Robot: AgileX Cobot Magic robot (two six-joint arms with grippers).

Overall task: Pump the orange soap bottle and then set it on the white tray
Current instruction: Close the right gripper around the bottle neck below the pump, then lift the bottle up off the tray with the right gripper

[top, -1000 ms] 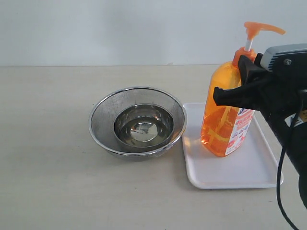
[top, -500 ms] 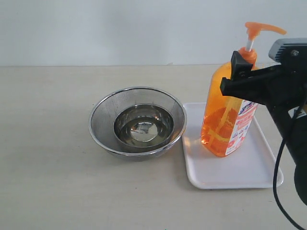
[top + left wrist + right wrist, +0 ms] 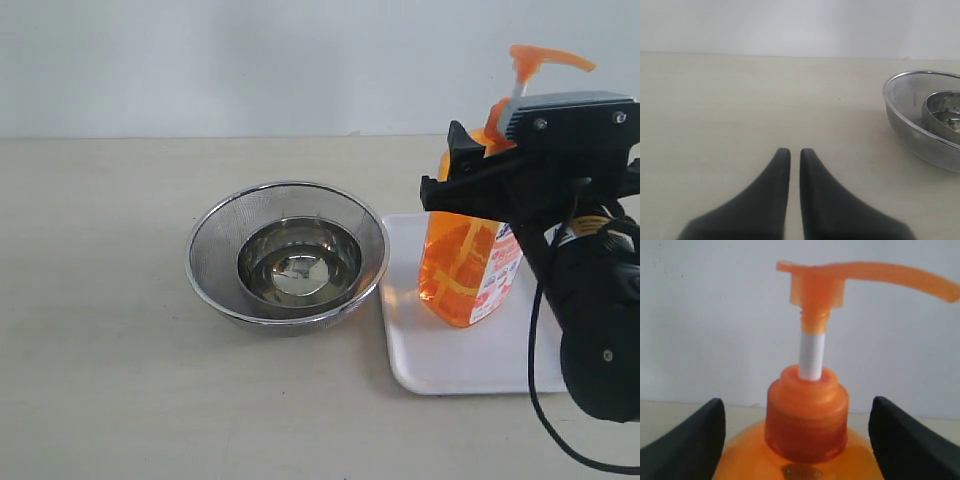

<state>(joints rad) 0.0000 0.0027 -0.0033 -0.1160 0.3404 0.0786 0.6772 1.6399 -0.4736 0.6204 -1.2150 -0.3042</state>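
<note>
The orange soap bottle [image 3: 460, 270] stands upright on the white tray [image 3: 450, 372], with its pump head [image 3: 545, 58] raised on the white stem. My right gripper [image 3: 445, 170] is open at the bottle's shoulder, in front of its upper body. In the right wrist view the bottle's cap [image 3: 806, 432] sits between the two black fingers of the right gripper [image 3: 797, 405], with space on both sides of the neck. My left gripper [image 3: 795, 151] is shut over bare table, with nothing in it. It is out of the exterior view.
A round steel mesh bowl [image 3: 287, 255] with a smaller steel bowl inside sits just left of the tray, and shows at the edge of the left wrist view [image 3: 920, 125]. The beige tabletop ends at a pale wall behind.
The right gripper drew back to the right, then came left again and now spans the bottle's shoulder. The bottle has stayed on the tray.
</note>
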